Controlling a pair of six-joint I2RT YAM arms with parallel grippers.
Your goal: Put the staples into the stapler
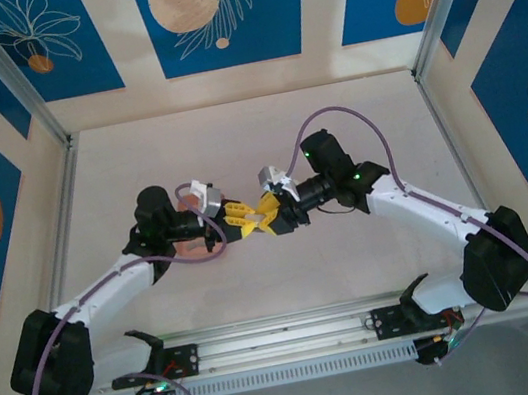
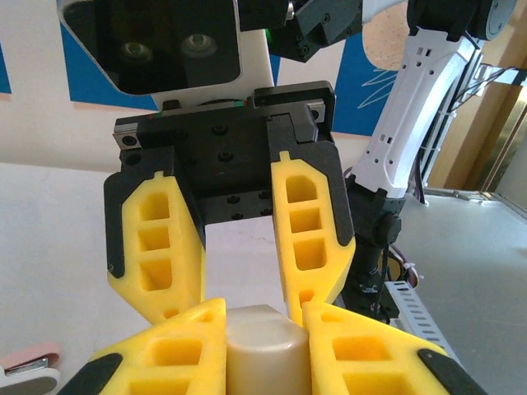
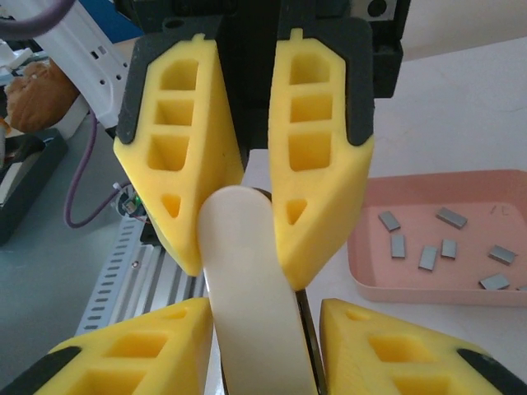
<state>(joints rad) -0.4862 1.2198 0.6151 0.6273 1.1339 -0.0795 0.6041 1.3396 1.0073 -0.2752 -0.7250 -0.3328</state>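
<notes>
Centre frame from above, the left gripper [image 1: 243, 219] and right gripper [image 1: 265, 215] meet tip to tip over the table [image 1: 234, 142]. The left is pressed tight on a cream stapler [image 3: 251, 280]. The right's jaws flank it too, but whether they pinch it cannot be told. Staples [image 3: 428, 257] lie scattered in a pink tray [image 3: 428, 292] at the right of the right wrist view.

Left tool [image 1: 247, 222] clamped, right tool [image 1: 264, 220] open, tip-to-tip.

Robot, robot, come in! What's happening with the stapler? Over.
Left tool shut on stapler. Right tool astride its other end, grip unclear. Staples loose in pink tray. Nothing seen in the way.
</notes>
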